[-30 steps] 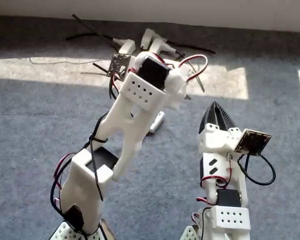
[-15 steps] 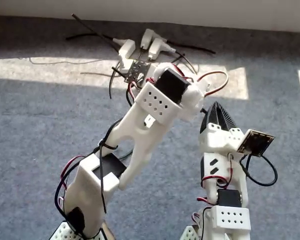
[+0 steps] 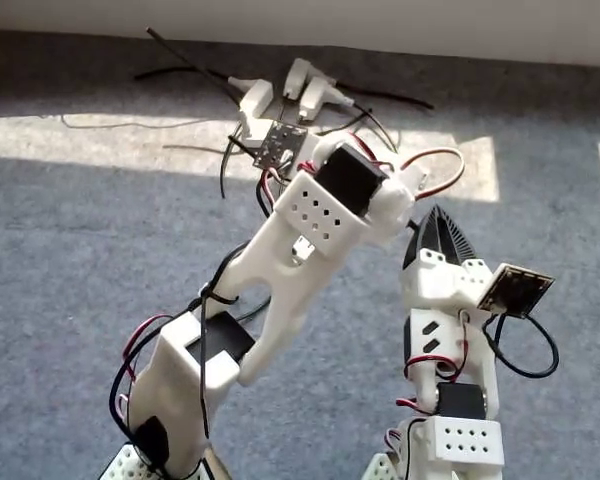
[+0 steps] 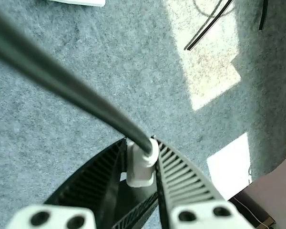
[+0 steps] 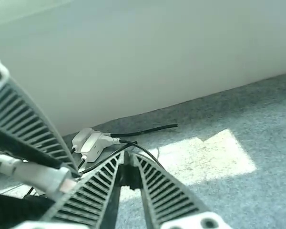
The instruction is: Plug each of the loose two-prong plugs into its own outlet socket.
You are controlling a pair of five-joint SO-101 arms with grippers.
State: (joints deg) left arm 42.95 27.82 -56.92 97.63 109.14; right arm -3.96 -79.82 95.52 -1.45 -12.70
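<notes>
One plug [image 4: 140, 169] in hand; no socket engaged yet, by my reading

- State of left gripper [image 4: 140, 143]: closed on the white plug body, jaws pinching it from both sides. A black cable [image 4: 62, 78] leaves the plug at the fingertip end and runs past the camera. The plug is held clear of the carpet [image 4: 47, 138]. Prongs hidden; which way they face, cannot tell
- A white bar [image 4: 76, 2] lies on the carpet farther off. Possibly the outlet strip, unconfirmed
- High view: left arm [image 3: 280, 270] stretched over mid-carpet, its wrist just beside the right gripper [image 3: 438, 232]
- Behind the arm, near the wall [image 3: 380, 20]: at least three white pieces [image 3: 255, 97], two of them side by side, with black leads. Plugs or sockets, cannot tell
- The right gripper has its jaws fully together, holds nothing, points toward the wall, and is apart from both the plug and the white pieces

Step (judgement): carrying the first plug toward a socket; insertion not begun

Next move calls for:
1. Finding a socket face and bringing the plug square to it
2. Rolling the wrist until the prongs line up with the slots
3. A straight push along the prong axis, with enough grip that the body does not slide in the jaws
4. Probably the right gripper bracing the socket, which looks free to skid on carpet

Note: the cable looks stiff and may twist the plug off line
</notes>
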